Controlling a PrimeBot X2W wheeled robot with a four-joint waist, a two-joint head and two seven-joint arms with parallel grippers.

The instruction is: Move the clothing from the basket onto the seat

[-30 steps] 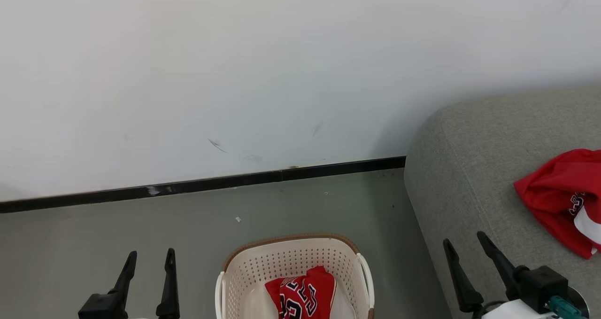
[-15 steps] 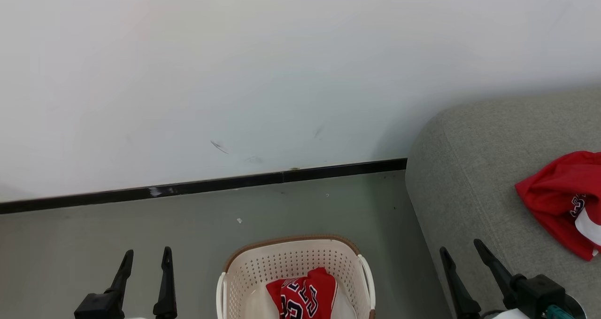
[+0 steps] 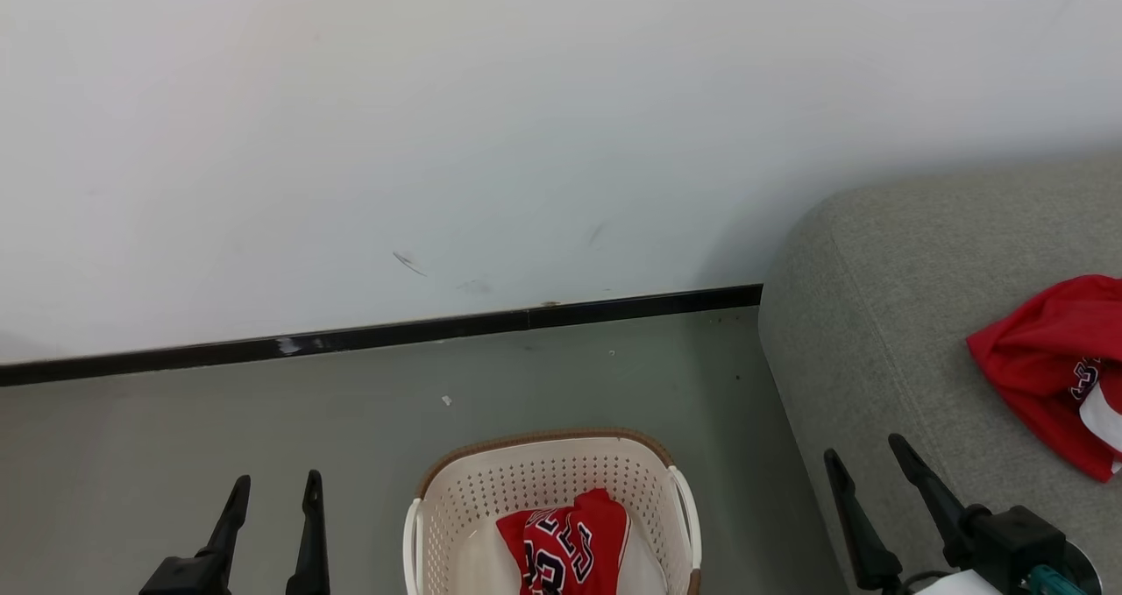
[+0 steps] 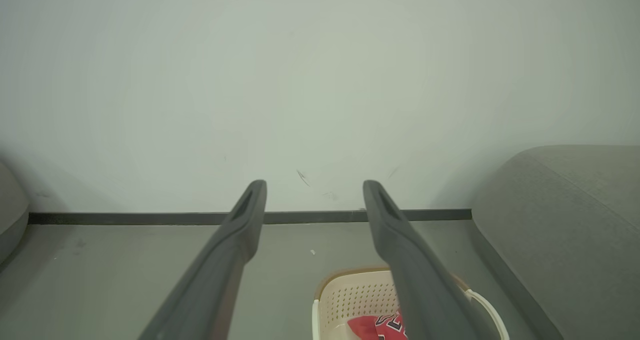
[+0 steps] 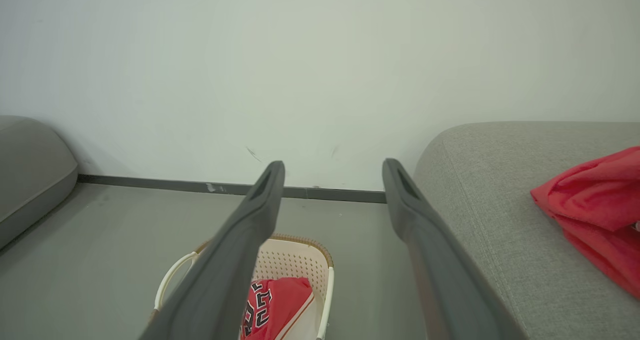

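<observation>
Whole head view slid a touch since a second ago: my camera tilting. Nothing on the floor (image 3: 263, 420) shifted, and my arms barely budged. One jersey (image 3: 1043, 358) already lies crumpled on the seat (image 3: 877, 341). Second jersey (image 3: 565, 538) sits bunched in the basket (image 3: 543, 438), on the floor between my arms. Left gripper (image 3: 277, 479) and right gripper (image 3: 863, 449) are both spread wide, holding nothing, well apart from the fabric. Step in hand: between carries, roughly half done. Next, I'd guess: bend down, reach into the basket, pinch a thick fold, lift it out.
</observation>
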